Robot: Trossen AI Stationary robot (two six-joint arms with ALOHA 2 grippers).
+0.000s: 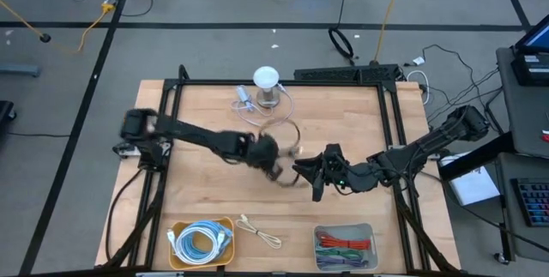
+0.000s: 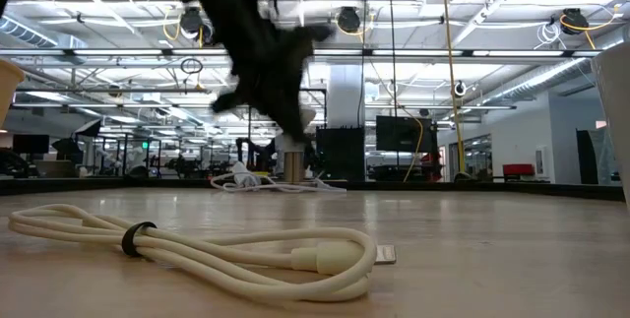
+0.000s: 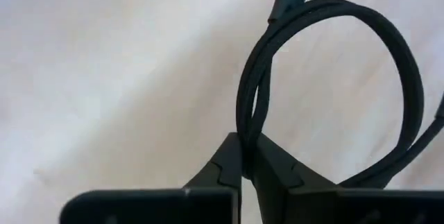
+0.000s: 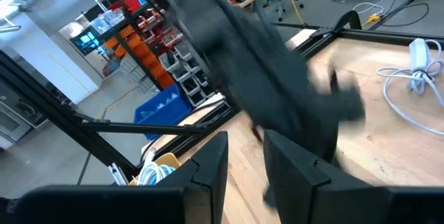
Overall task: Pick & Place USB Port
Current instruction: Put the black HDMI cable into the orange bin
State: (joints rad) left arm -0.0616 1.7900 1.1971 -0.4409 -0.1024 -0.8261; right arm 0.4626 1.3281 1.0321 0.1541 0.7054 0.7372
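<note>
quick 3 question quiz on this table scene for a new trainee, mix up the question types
1. True or false: the left pincer is shut on the black cable.
2. Multiple choice: what lies in the yellow tray at the table's near edge? A) a coiled blue-and-white cable B) red and green wires C) nothing that shows
3. Short answer: what lies loose on the wood between the yellow tray and the grey tray?

Key
1. True. The left wrist view shows the fingers pressed together on the black loop.
2. A. The coiled blue-and-white cable fills it.
3. A cream cable, bundled with a dark tie.
</note>
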